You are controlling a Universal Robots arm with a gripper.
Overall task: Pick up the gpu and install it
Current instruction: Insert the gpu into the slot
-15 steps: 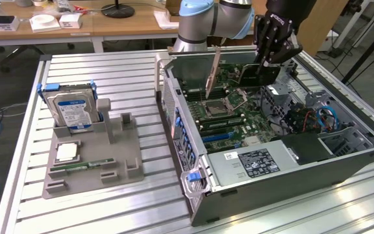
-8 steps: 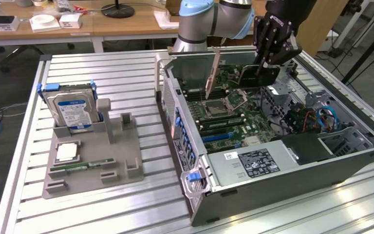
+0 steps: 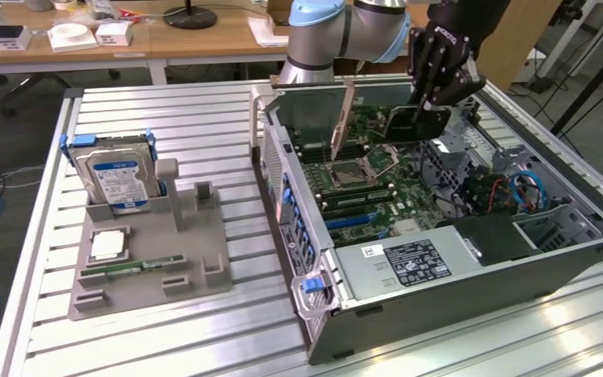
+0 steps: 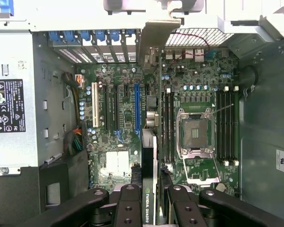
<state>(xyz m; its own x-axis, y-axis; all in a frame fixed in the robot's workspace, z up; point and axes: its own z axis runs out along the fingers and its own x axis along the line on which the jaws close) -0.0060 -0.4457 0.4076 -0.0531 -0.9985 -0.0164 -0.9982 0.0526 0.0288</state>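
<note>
1. gpu hangs clamped in the hand, above the motherboard inside the open computer case on the desk.
2. The arm reaches over the case, with the hand pointing down.
3. The card is thin and dark. In the wrist view it appears edge-on beside the CPU socket.

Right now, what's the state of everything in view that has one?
end effector, shut on the gpu.
gpu, held above the motherboard inside the case, not seated.
computer case, on its side, side panel off.
CPU socket, looks empty.
hard drive, standing upright in the grey fixture.
RAM stick, lying in the fixture.
</note>
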